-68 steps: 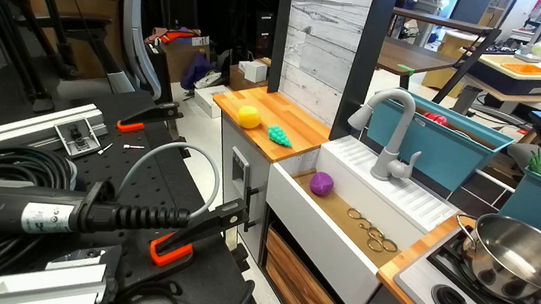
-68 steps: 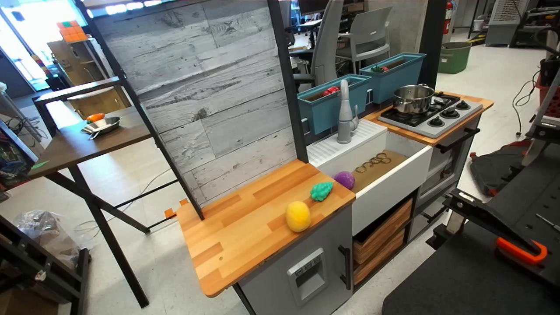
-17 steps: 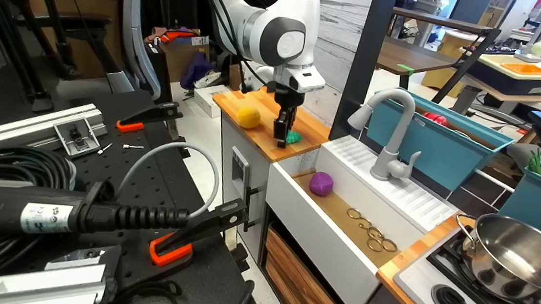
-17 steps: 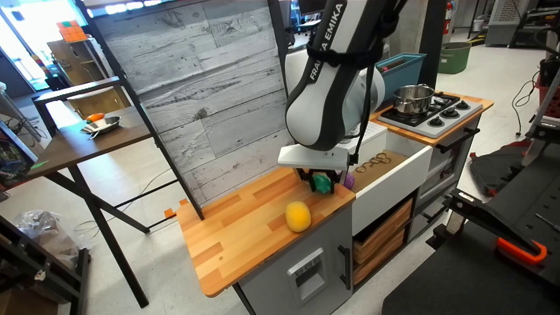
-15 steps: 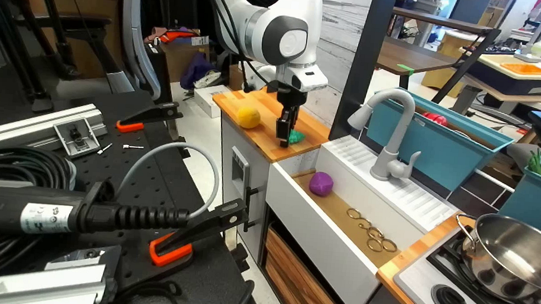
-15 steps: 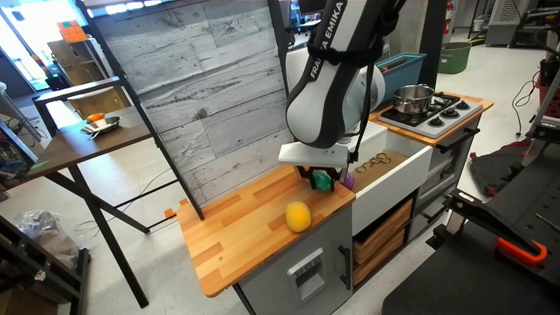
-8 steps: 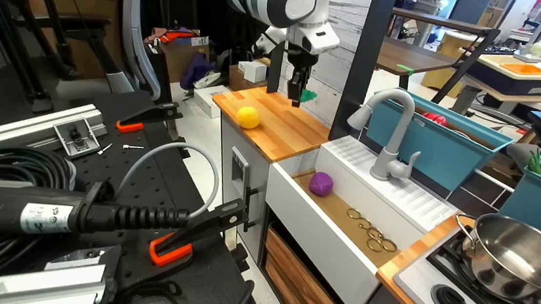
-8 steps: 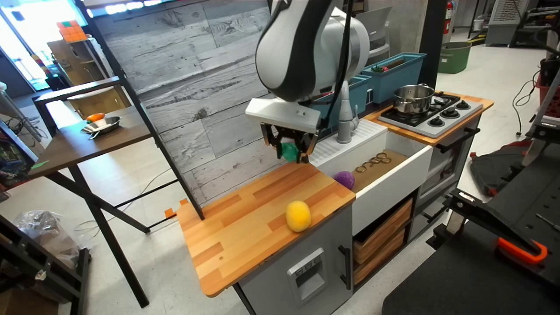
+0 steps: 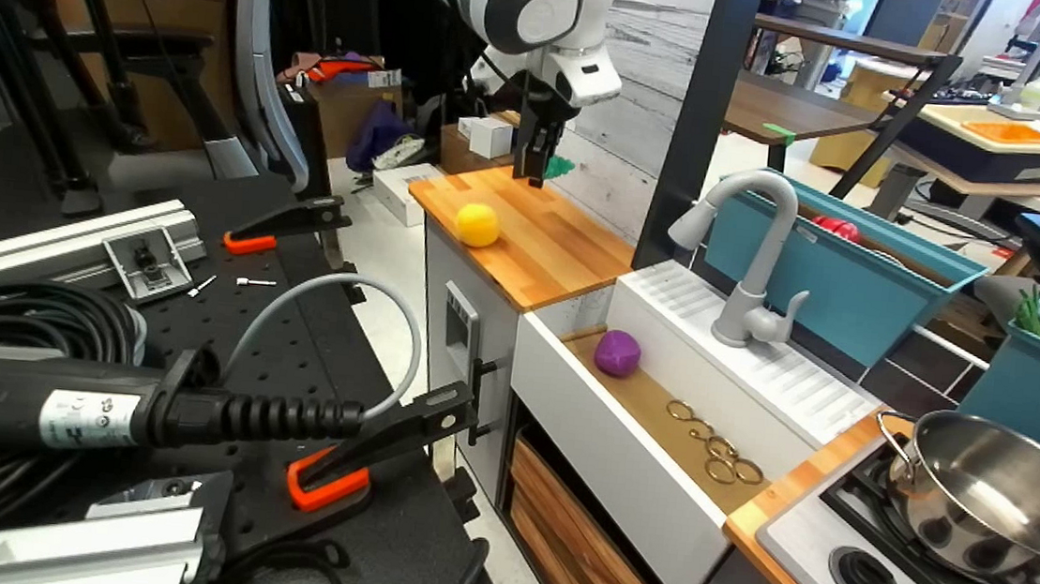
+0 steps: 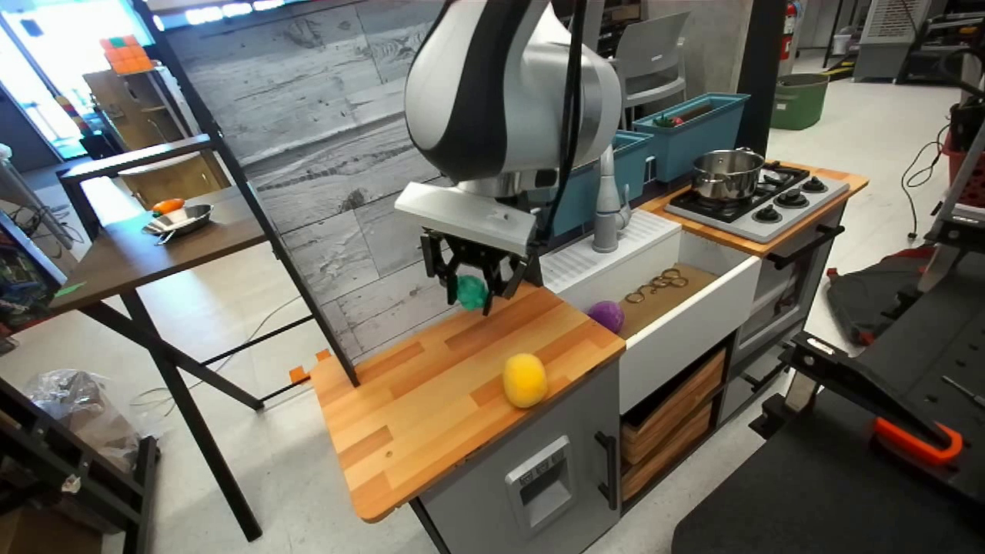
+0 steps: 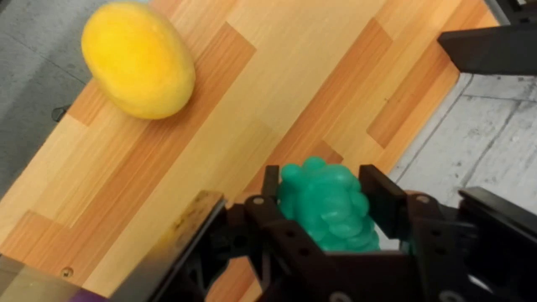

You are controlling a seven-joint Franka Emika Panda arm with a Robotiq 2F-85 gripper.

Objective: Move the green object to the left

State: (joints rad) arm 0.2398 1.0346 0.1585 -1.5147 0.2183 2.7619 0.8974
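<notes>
The green object point(image 11: 327, 205), a bumpy lump, is clasped between the black fingers of my gripper point(image 11: 319, 176). It is off the counter, hanging above the wooden top point(image 10: 431, 415) close to the grey plank panel. Both exterior views show the gripper point(image 10: 470, 300) pointing down; in an exterior view the green object point(image 9: 558, 166) sticks out beyond the dark fingers. Part of its lower end is hidden behind the gripper body in the wrist view.
A yellow round piece point(image 10: 525, 380) sits near the counter's front edge. The plank panel point(image 10: 323, 154) rises behind the counter. Beside the counter lies a sink with a purple piece point(image 9: 617, 353) and a tall grey faucet point(image 9: 750, 293). A steel pot point(image 9: 1000, 503) stands on the stove.
The green object lay on the counter 4.5 seconds ago, with the arm out of view. Gripped, it has risen over the last second and shifted left in both exterior views. The yellow piece has stayed put.
</notes>
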